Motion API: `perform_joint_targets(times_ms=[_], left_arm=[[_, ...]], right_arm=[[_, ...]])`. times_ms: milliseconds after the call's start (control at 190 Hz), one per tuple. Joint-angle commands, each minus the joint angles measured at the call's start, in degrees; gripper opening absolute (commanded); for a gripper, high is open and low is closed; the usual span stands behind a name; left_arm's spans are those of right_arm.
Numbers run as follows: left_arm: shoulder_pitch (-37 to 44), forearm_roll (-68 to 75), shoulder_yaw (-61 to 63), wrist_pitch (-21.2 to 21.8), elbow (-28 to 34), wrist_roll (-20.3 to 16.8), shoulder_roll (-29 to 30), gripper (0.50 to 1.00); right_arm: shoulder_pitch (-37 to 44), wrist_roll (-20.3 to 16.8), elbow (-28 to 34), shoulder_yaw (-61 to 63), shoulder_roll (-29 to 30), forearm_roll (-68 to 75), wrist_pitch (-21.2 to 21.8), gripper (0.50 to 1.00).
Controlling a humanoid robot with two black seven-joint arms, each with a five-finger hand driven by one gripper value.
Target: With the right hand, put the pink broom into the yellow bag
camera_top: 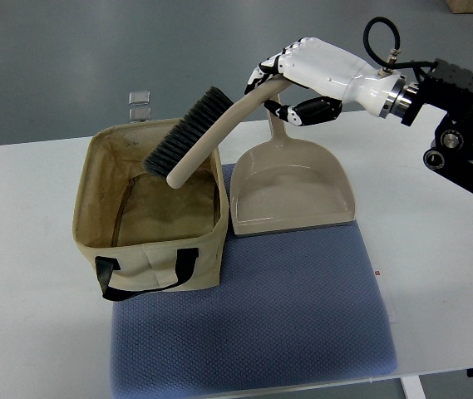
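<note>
nearest, at six o'clock, a blue mat (pixel 253 324) on the white table (pixel 28 249); at nine o'clock the yellow bag (pixel 149 264), open-topped, with the dustpan (pixel 293 187) just beside it; farther, at one o'clock, the right hand (pixel 290 83), fingers curled round the handle of the pink broom (pixel 194 137), whose bristled head hangs tilted over the bag's mouth; grasp and carry apparently done, lowering and release left.

- The right hand (pixel 303 79) covers the broom (pixel 199 137) handle's end.
- The dustpan (pixel 293 184) handle's top sits behind the thumb.
- The counter (pixel 436 249) runs off the frame's right and bottom edges.
</note>
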Motion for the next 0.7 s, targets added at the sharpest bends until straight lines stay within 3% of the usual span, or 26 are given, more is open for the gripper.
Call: perform_joint_targets(times_ms=[0, 47, 58, 63, 69, 74, 79, 84, 90, 95, 105, 163, 200, 448, 696], left_arm=[[0.00, 0.00, 0.00, -0.02, 0.00, 0.02, 0.00, 1.000], [0.00, 0.00, 0.00, -0.02, 0.00, 0.02, 0.00, 1.000], [0.00, 0.00, 0.00, 0.07, 0.00, 0.02, 0.00, 1.000], [0.00, 0.00, 0.00, 0.07, 0.00, 0.02, 0.00, 1.000], [0.00, 0.00, 0.00, 0.07, 0.00, 0.02, 0.00, 1.000], [0.00, 0.00, 0.00, -0.02, 0.00, 0.02, 0.00, 1.000], [0.00, 0.00, 0.00, -0.02, 0.00, 0.02, 0.00, 1.000], [0.00, 0.00, 0.00, -0.02, 0.00, 0.02, 0.00, 1.000], [0.00, 0.00, 0.00, -0.02, 0.00, 0.02, 0.00, 1.000], [0.00, 0.00, 0.00, 0.07, 0.00, 0.02, 0.00, 1.000], [0.00, 0.00, 0.00, 0.07, 0.00, 0.02, 0.00, 1.000], [0.00, 0.00, 0.00, -0.02, 0.00, 0.02, 0.00, 1.000], [0.00, 0.00, 0.00, -0.02, 0.00, 0.02, 0.00, 1.000], [0.00, 0.00, 0.00, -0.02, 0.00, 0.02, 0.00, 1.000], [0.00, 0.00, 0.00, 0.07, 0.00, 0.02, 0.00, 1.000]], right_arm=[[0.42, 0.00, -1.03, 0.17, 2.56, 0.01, -0.02, 0.500], [0.33, 0.00, -1.03, 0.26, 3.26, 0.18, -0.29, 0.500], [0.33, 0.00, -1.03, 0.26, 3.44, 0.36, -0.46, 0.519], [0.33, 0.09, -1.03, 0.35, 3.61, 0.44, -0.55, 0.598], [0.33, 0.09, -1.03, 0.35, 3.61, 0.44, -0.55, 0.599], [0.25, 0.18, -1.03, 0.44, 3.70, 0.44, -0.64, 0.684], [0.25, 0.18, -1.03, 0.44, 3.70, 0.44, -0.64, 0.684], [0.25, 0.18, -1.03, 0.44, 3.88, 0.62, -0.73, 0.753], [0.25, 0.18, -1.03, 0.44, 3.88, 0.62, -0.73, 0.754], [0.16, 0.26, -1.03, 0.52, 3.96, 0.71, -0.81, 0.804], [0.16, 0.26, -1.03, 0.52, 4.05, 0.71, -0.90, 0.831], [-0.11, 0.35, -1.03, 0.61, 4.23, 0.88, -1.25, 0.864], [-0.19, 0.44, -1.03, 0.79, 4.23, 1.06, -1.25, 0.913], [-1.77, 0.79, -0.77, 1.23, 3.35, 3.08, -3.10, 0.915], [-4.68, 0.18, 0.02, 1.84, -2.19, 20.13, -4.51, 0.915]])
